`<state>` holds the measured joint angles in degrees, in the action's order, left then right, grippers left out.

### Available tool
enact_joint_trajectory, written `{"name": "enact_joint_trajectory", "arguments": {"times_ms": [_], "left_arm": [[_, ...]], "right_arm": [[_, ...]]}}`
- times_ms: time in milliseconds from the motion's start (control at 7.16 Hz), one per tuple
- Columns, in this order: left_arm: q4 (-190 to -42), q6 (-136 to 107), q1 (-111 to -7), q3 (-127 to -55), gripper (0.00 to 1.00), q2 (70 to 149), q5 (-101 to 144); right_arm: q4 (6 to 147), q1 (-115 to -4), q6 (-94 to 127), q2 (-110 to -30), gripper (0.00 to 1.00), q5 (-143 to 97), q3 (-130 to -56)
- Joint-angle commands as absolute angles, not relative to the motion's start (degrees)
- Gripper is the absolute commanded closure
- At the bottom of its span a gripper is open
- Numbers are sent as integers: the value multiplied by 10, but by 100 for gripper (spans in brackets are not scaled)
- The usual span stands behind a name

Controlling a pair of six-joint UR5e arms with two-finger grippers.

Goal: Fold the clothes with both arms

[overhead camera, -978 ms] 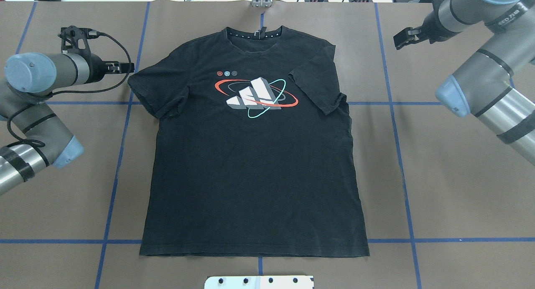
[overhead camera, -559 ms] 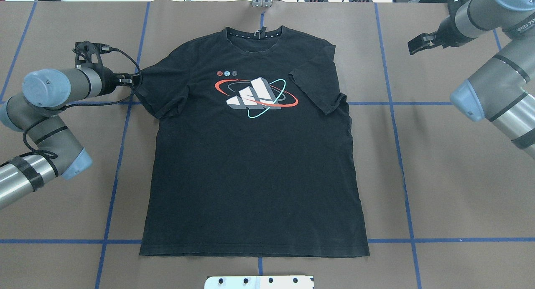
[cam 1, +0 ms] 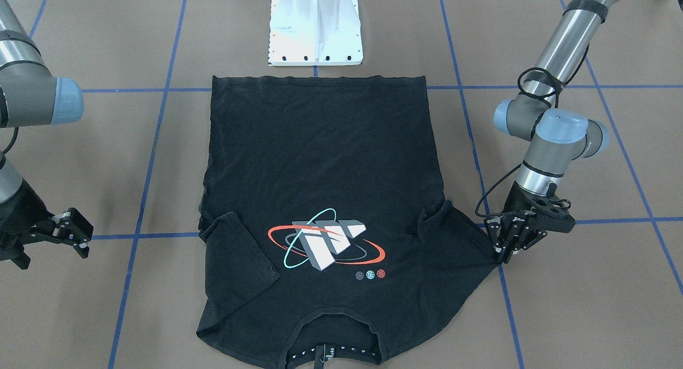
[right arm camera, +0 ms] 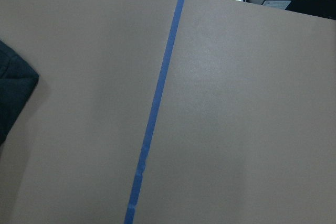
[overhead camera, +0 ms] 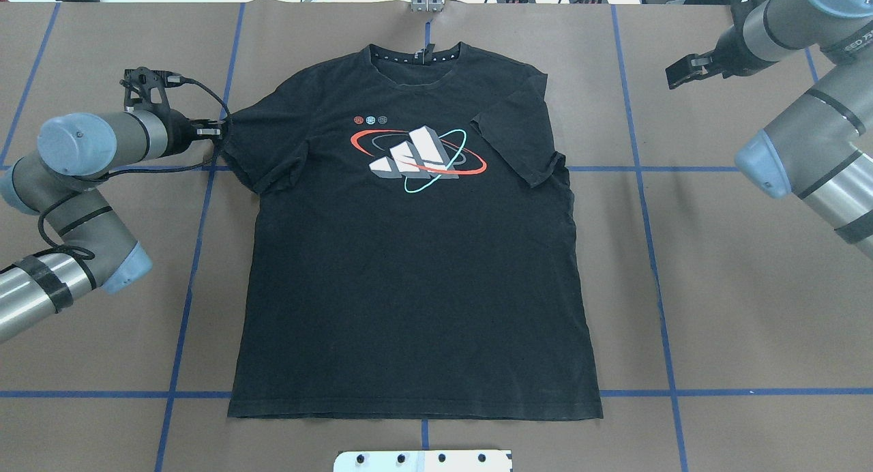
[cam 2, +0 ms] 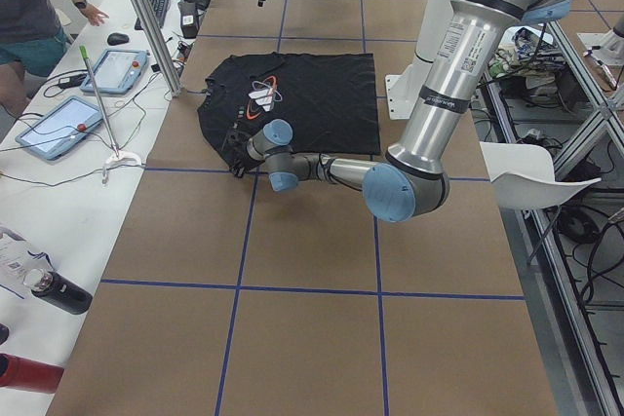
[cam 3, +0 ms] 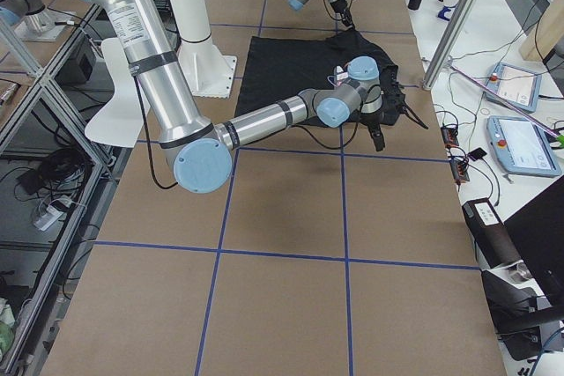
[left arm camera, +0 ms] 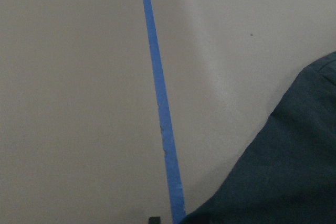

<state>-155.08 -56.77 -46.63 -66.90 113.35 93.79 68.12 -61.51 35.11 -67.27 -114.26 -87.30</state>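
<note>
Both sleeve layers of the black logo T-shirt point(overhead camera: 409, 267) belong inside the black left gripper point(overhead camera: 219, 129), whose closure is indiscernible.

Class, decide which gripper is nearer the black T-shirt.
Left. The left gripper is at the tip of the T-shirt's sleeve; the right gripper is well clear of the other sleeve.

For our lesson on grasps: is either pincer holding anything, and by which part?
Right pincer: nothing; it is open above the table. Left pincer sits at the edge of a sleeve of the shirt; whether it grips it cannot be told.
</note>
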Motion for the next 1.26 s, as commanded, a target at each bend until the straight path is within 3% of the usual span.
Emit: {"name": "enact_joint_trajectory", "arguments": {"times_ms": [0, 279, 698, 1117], "left_arm": [[-1552, -568, -468, -684, 100, 1129, 940], [-1536, -569, -467, -704, 100, 1135, 940], [-1319, -641, -454, -776, 100, 1210, 936], [-1242, -702, -396, -764, 100, 1279, 904]], "right_arm": [[680, -614, 354, -672, 0, -1143, -874], [680, -614, 355, -674, 0, -1142, -875], [680, -614, 358, -674, 0, -1141, -875], [680, -613, 366, -674, 0, -1141, -874]]}}
